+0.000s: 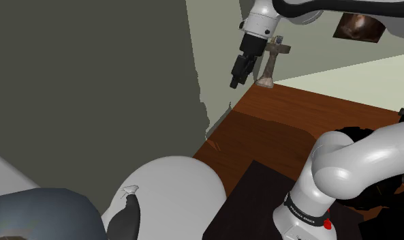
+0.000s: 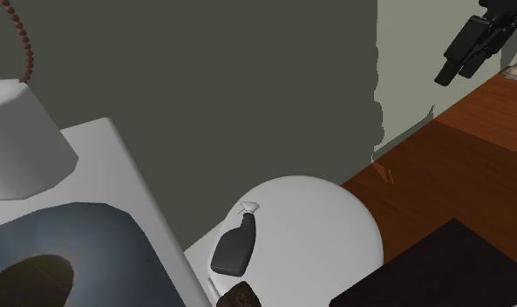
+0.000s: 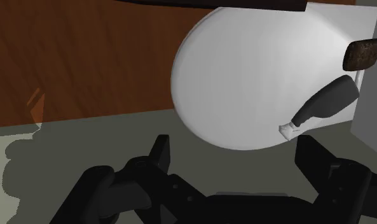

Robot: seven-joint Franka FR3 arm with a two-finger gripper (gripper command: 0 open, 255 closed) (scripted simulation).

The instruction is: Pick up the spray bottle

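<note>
One spray bottle (image 3: 323, 105) lies beyond the pincer (image 3: 234, 145) (spread wide, wrist view).

A white rounded surface (image 2: 322, 222), smooth and domed, carries the things; it rises above a brown wooden floor (image 2: 457, 157). On it a spray bottle (image 2: 234, 247) lies flat on its side, dark grey in the body, with its white nozzle reaching the curved rim. A rough brown object (image 3: 363, 54) lies just beside the bottle's base end, with a narrow gap between them in the wrist view.
</note>
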